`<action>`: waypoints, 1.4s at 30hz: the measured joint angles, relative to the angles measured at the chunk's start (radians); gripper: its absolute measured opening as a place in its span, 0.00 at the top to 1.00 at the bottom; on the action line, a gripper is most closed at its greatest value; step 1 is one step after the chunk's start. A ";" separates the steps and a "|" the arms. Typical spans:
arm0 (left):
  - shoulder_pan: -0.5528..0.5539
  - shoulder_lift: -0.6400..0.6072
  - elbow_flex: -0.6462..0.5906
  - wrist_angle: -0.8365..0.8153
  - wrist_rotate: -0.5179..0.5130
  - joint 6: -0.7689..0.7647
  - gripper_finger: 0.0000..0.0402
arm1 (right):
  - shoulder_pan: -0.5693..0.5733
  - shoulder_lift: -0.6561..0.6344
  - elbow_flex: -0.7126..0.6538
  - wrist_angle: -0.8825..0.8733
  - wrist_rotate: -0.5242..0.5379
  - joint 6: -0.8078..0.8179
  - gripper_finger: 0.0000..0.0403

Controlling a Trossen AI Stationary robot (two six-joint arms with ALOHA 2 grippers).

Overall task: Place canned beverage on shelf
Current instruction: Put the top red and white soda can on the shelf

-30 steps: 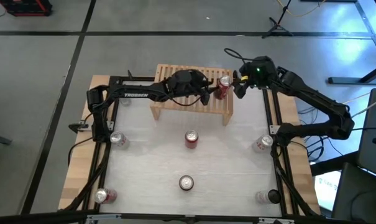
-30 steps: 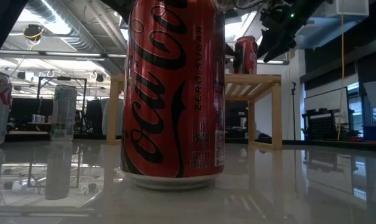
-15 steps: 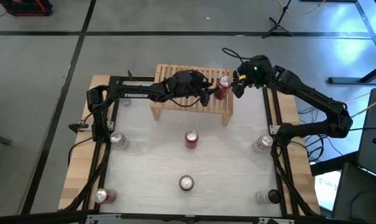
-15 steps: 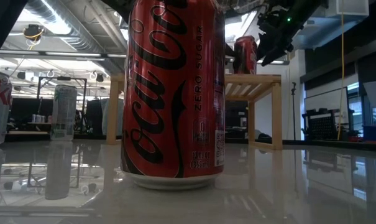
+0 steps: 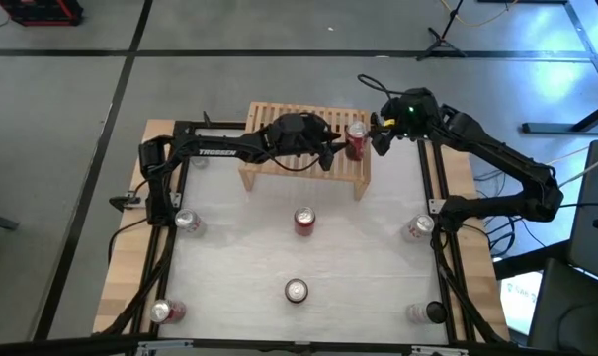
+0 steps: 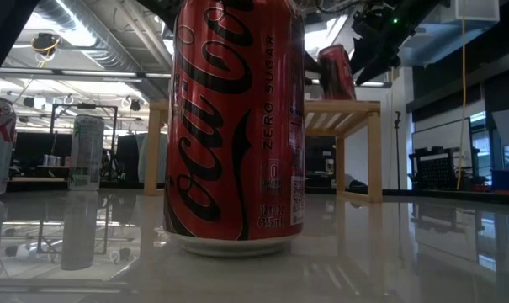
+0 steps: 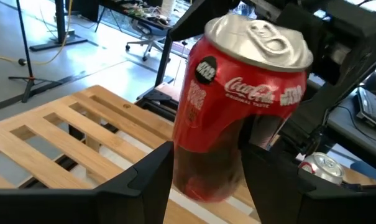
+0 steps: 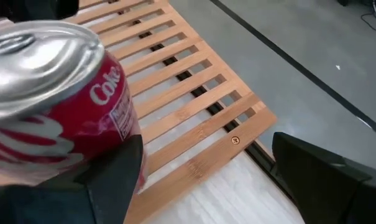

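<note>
- Two arms meet over the right end of the shelf (image 5: 303, 148); I see both grippers at one red can (image 5: 355, 139).
- On that can I read "Coca-Cola" in white script in the left wrist view (image 7: 240, 118), plus a round black badge and smaller white marks I cannot make out.
- My right wrist view shows "Coke" on its side (image 8: 63, 118), under the silver lid.
- Closest to the low camera stands a second can (image 6: 235, 126), lettered "Coca-Cola ZERO SUGAR", with fine print too small for me to read.
- "TROSSEN" runs in white along the left arm (image 5: 214, 151).
- I have the left gripper (image 5: 336, 150) stretched across the slats from the left, its fingers (image 7: 144, 186) clamped on the lower half of the can.
- That can leans, tilted in the low view (image 6: 336, 74), at the shelf's right end; I cannot tell whether its base touches the slats.
- My right gripper (image 5: 381, 133) reaches in from the right with elbow bent, jaws spread wide with the can off to one side by the left finger, not gripping.
- Several more cans (image 5: 189, 222) stand on the table (image 5: 358, 267), well apart.
</note>
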 joint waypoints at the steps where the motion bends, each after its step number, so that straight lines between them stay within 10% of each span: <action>1: 0.000 0.000 0.000 -0.001 -0.001 0.000 0.53 | 0.000 0.000 0.000 -0.011 0.001 0.000 0.12; 42: 0.007 0.019 0.004 0.031 0.028 0.026 0.53 | 0.000 -0.023 0.001 -0.032 0.055 0.000 0.12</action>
